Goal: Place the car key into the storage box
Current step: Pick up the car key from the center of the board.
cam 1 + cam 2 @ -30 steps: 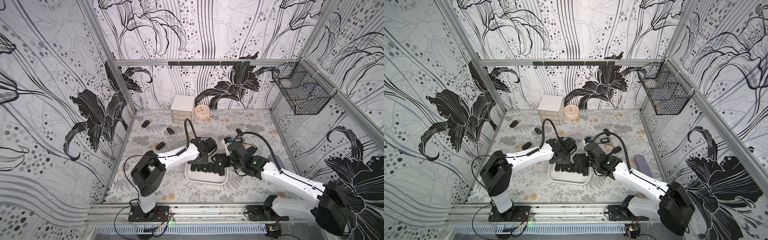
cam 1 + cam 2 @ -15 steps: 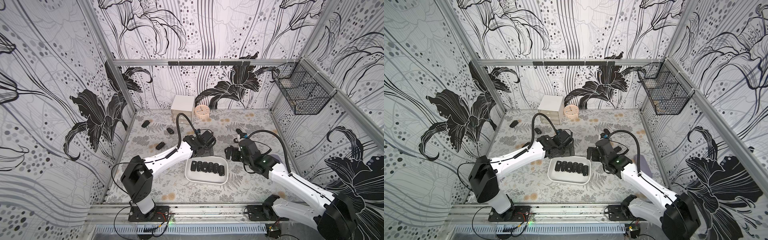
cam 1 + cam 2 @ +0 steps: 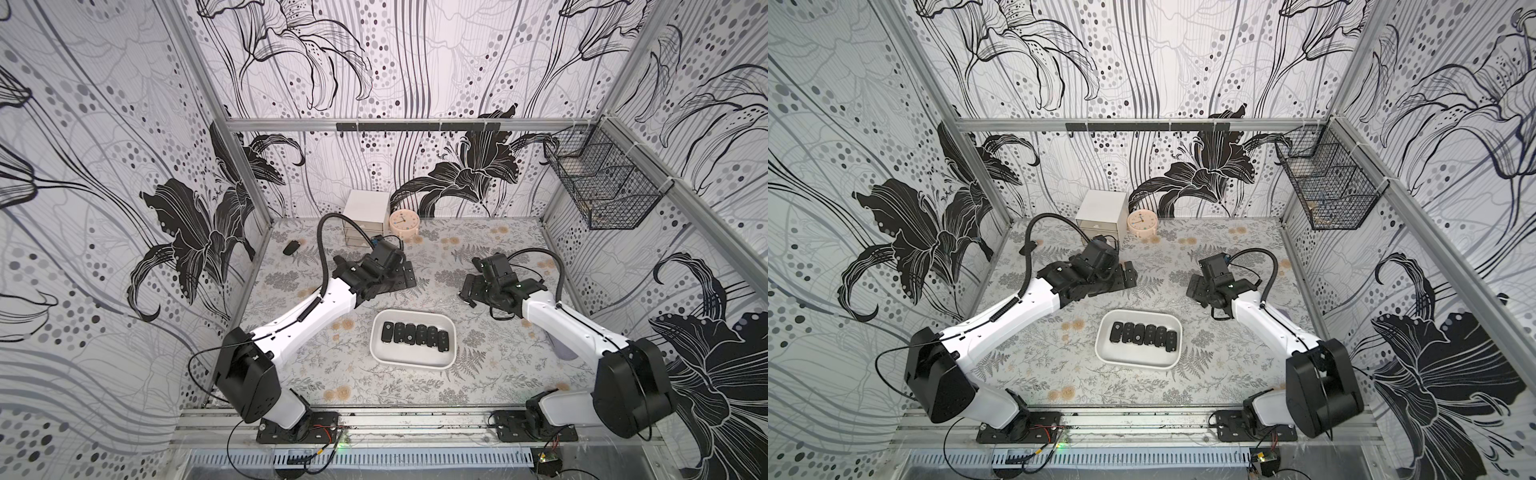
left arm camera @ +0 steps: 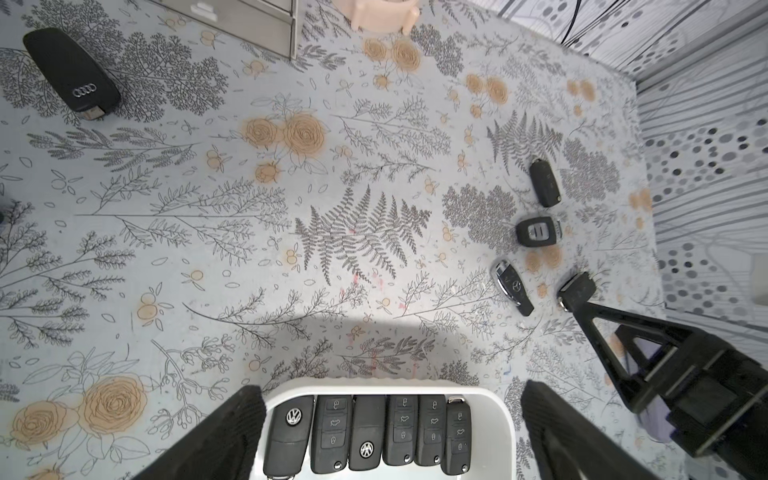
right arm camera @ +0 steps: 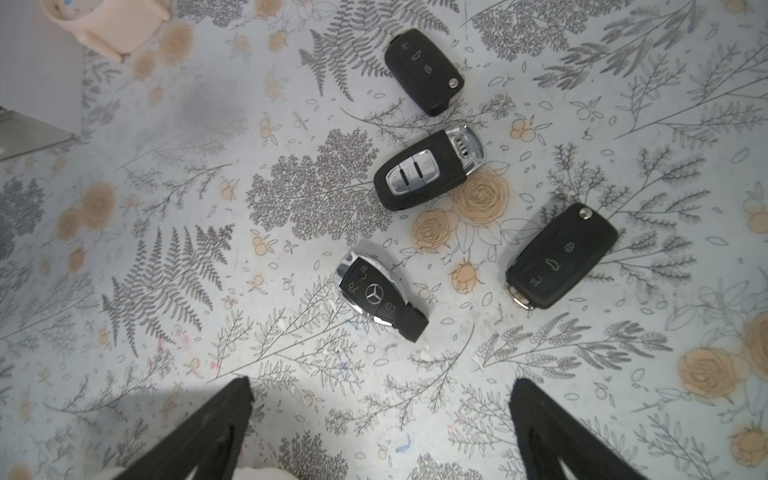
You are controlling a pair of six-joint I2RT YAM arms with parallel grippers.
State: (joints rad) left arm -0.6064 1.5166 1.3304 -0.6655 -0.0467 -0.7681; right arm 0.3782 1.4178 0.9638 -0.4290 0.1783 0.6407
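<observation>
I see bare mat [image 3: 440, 266] between my two arms beyond the storage box [image 3: 413, 360], and inside it a bare strip along the near rim, while a row of six keys [image 3: 415, 336] fills the far part almost side to side. Ahead of my right gripper [image 5: 380, 386], jaws wide apart, four loose keys [image 5: 419, 174] lie near one another without touching. The drawer cabinet [image 3: 368, 205] and clock [image 3: 404, 220] stand side by side at the back wall, a lone key [image 3: 291, 248] far left.
</observation>
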